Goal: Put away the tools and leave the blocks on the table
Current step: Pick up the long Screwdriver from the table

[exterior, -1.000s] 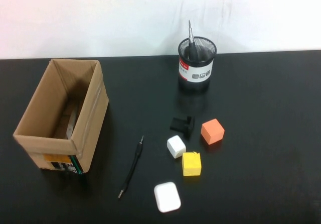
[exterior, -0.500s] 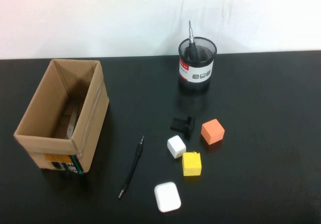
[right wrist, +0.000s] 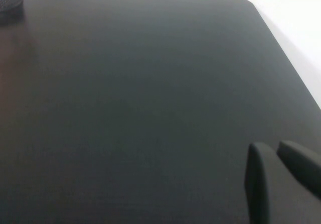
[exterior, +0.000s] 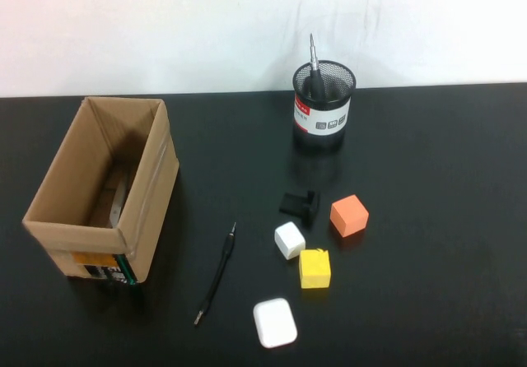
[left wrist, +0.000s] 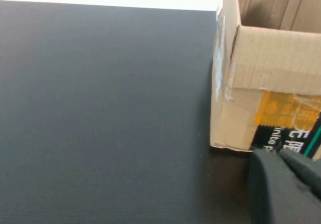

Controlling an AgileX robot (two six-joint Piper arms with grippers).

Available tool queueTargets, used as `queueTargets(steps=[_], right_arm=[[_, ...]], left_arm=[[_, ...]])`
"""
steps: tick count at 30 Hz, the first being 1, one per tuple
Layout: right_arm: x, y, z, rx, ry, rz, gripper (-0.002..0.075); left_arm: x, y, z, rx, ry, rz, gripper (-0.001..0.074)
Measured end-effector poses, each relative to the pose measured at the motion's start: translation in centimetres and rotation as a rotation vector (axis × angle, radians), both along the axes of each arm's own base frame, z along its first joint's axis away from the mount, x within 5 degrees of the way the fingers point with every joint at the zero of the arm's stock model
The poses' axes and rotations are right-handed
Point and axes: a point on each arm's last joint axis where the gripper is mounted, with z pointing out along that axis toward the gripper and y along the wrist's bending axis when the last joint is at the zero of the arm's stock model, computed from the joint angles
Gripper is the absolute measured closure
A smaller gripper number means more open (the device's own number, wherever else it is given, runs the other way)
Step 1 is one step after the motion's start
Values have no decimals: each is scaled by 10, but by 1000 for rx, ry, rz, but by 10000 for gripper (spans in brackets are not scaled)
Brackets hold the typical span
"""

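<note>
Tools are partly dealt with, from where I stand. From the high view, the thick black-handled screwdriver (exterior: 314,71) stands upright in the mesh pen cup (exterior: 324,108) at the back of the table (exterior: 428,186), its metal tip poking above the rim. A short black cable (exterior: 216,275) lies out on the tabletop, between the cardboard box (exterior: 103,188) and the blocks, touching nothing. I cannot spot the scissors; something pale and flat lies in the bottom of the box, but I can't tell what it is. The orange block (exterior: 349,215), yellow block (exterior: 314,268) and white block (exterior: 289,240) sit loosely grouped right of centre, with the small black T-shaped piece (exterior: 300,204) just behind them and the flat white case (exterior: 274,322) nearest the robot. Neither arm shows in this view.

From the left wrist view, the left gripper (left wrist: 286,176) sits low by the near corner of the box, jaws together and holding nothing.

From the right wrist view, the right gripper (right wrist: 281,174) hangs over bare tabletop near the table's right edge, jaws together and empty, with only a sliver of the pen cup at the frame's corner.

My reading: one tool is stowed and no second screwdriver is in sight to fetch, while the blocks already sit where they should.
</note>
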Motion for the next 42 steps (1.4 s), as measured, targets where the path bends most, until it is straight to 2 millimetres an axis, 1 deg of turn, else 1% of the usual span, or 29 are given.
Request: queueTargets(steps=[4, 7, 9, 12, 14, 18, 20, 24, 26, 27, 29, 32, 34, 35, 39, 41, 42], right_arm=[[0, 0, 0, 0, 0, 0, 732], [0, 0, 0, 0, 0, 0, 732], [0, 0, 0, 0, 0, 0, 732], [0, 0, 0, 0, 0, 0, 732], [0, 0, 0, 0, 0, 0, 732], [0, 0, 0, 0, 0, 0, 732], [0, 0, 0, 0, 0, 0, 732], [0, 0, 0, 0, 0, 0, 732], [0, 0, 0, 0, 0, 0, 732], [0, 0, 0, 0, 0, 0, 732], [0, 0, 0, -2, 0, 0, 732], [0, 0, 0, -2, 0, 0, 732], [0, 0, 0, -2, 0, 0, 732], [0, 0, 0, -2, 0, 0, 732], [0, 0, 0, -2, 0, 0, 732], [0, 0, 0, -2, 0, 0, 732], [0, 0, 0, -2, 0, 0, 732]], left_arm=[[0, 1, 1, 31, -19, -1, 739], [2, -1, 10, 25, -117, -15, 739], [3, -3, 20, 16, -230, -33, 739], [2, -6, 41, -5, -459, -69, 739], [-2, -8, 55, -17, -617, -94, 739], [-14, -11, 76, -47, -880, -135, 739], [-23, -11, 87, -112, -1021, -158, 739], [-38, -7, 106, -289, -1201, -197, 739], [-46, -5, 126, -329, -1254, -199, 739], [-49, -4, 136, -338, -1267, -198, 739], [-59, -2, 162, -349, -1278, -192, 739], [-81, 1, 204, -376, -1293, -193, 739], [-87, 3, 230, -389, -1242, -183, 739], [-88, 3, 244, -398, -1190, -172, 739], [-66, 3, 286, -399, -882, -100, 739], [-46, 3, 297, -386, -676, -52, 739], [-36, 2, 298, -371, -585, -31, 739]])
